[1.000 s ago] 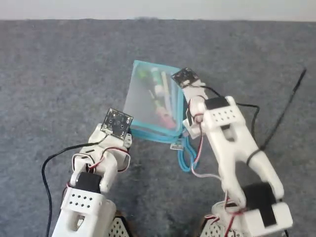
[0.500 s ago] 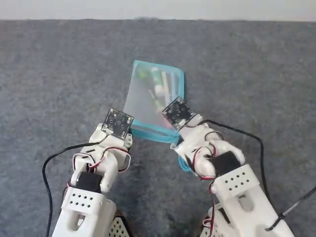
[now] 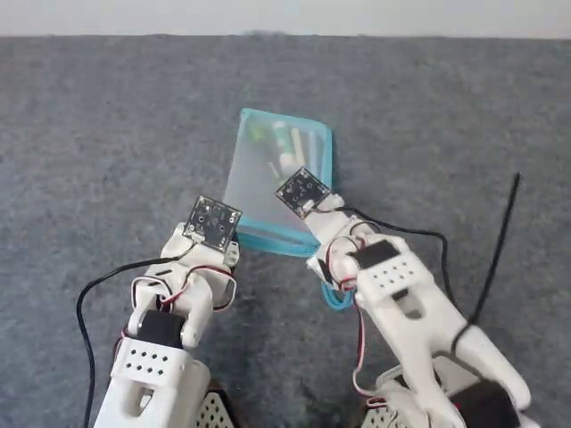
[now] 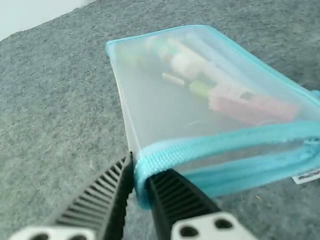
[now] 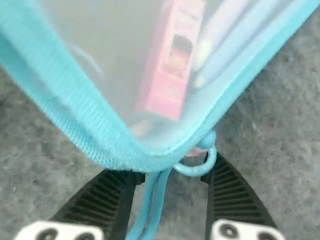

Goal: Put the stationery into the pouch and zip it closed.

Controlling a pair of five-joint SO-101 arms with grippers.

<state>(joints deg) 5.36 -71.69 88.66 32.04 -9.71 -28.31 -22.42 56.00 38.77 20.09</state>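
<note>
Pouch point(image 4: 200, 100) of translucent plastic w/ teal zip trim lies on grey felt surface point(image 3: 107, 116), pens point(image 4: 187, 62) & pink box point(image 4: 250, 102) inside. Your left jaws are clamped on its zip-edge corner. Right jaws stand apart, teal ring pull point(image 5: 207, 165) & cord point(image 5: 152, 200) between them.

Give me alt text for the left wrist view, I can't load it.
The left gripper pinches the zipper-edge corner of a translucent blue-trimmed pouch. Pens and a pink box lie inside; it rests on grey carpet.
</note>
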